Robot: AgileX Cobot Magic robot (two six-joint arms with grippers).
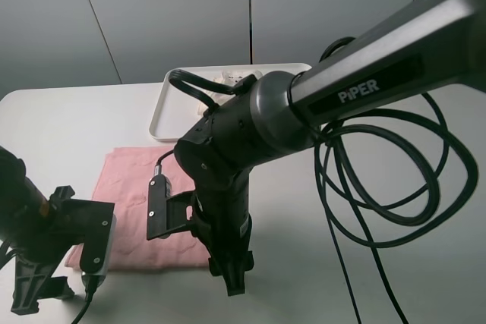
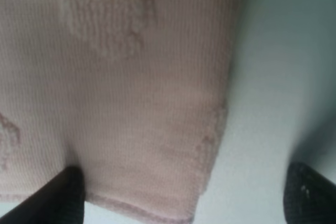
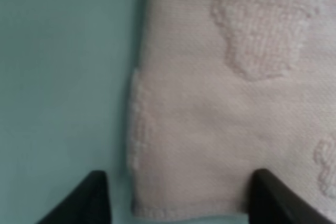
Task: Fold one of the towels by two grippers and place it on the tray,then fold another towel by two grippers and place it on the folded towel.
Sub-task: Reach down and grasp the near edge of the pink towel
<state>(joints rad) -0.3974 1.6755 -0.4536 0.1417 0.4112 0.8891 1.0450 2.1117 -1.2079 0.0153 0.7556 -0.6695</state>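
The pink towel lies flat on the white table, in front of the tray. A bit of the cream towel shows in the tray behind my right arm. My left gripper is down at the pink towel's near left corner. In the left wrist view this gripper is open, one finger over the pink towel, the other over bare table. My right gripper is at the near right corner. Its wrist view shows the gripper with jaws apart, astride the towel's corner.
My right arm crosses the view from the upper right, and its black cable loops over the table on the right. The table runs on past both grippers to the bottom of the view.
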